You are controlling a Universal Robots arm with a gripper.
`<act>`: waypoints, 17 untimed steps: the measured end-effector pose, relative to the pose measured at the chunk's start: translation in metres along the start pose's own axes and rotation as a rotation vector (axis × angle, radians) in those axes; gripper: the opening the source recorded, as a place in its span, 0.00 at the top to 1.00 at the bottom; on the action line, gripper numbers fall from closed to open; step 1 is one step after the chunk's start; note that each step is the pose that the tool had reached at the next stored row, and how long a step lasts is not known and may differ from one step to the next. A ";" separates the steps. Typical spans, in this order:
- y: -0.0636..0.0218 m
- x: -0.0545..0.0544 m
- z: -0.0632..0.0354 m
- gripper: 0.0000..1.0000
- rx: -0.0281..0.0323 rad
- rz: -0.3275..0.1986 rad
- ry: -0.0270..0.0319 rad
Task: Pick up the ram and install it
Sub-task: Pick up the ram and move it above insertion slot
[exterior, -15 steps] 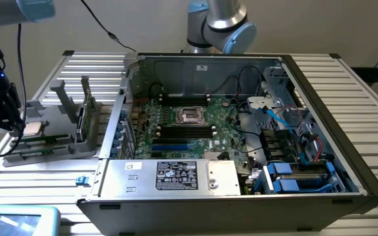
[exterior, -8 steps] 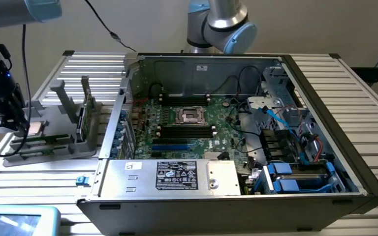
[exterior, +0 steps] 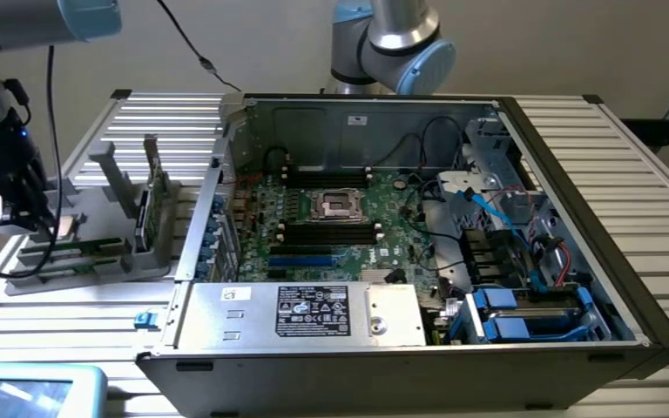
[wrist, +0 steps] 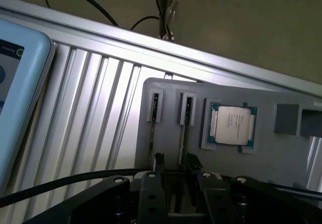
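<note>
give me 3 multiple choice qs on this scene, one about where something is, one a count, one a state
1. Where does the processor lie?
A. in a pocket of the grey holder
B. in the gripper
C. on the floor

2. How many sticks of ram stand on edge in the holder?
A. one
B. two
C. four

3. The gripper is:
A. shut on the ram
B. open, holding nothing
C. shut on the processor

Answers:
1 A: the wrist view shows it seated in a square pocket beside the ram slots.
2 B: two thin boards stand side by side in their slots.
3 B: its fingers stand apart over the sticks, gripping nothing.
</note>
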State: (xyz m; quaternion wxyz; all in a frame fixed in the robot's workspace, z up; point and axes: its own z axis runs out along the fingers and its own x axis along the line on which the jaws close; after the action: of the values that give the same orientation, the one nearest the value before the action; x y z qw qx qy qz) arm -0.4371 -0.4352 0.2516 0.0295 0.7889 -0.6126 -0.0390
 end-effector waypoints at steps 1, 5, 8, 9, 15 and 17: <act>-0.0010 0.000 0.0002 0.70 -0.0034 -0.002 -0.0034; -0.0035 0.001 0.0008 0.70 -0.0132 -0.009 -0.0113; -0.0036 0.001 0.0006 0.70 -0.0140 -0.009 -0.0114; -0.0036 0.001 0.0006 0.70 -0.0141 -0.010 -0.0110; -0.0041 -0.002 0.0007 0.70 0.0106 -0.024 0.0249; -0.0041 -0.004 0.0008 0.70 0.0177 -0.026 0.0371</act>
State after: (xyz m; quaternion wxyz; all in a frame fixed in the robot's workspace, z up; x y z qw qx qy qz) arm -0.4342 -0.4307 0.2505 0.0334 0.7977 -0.6019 -0.0193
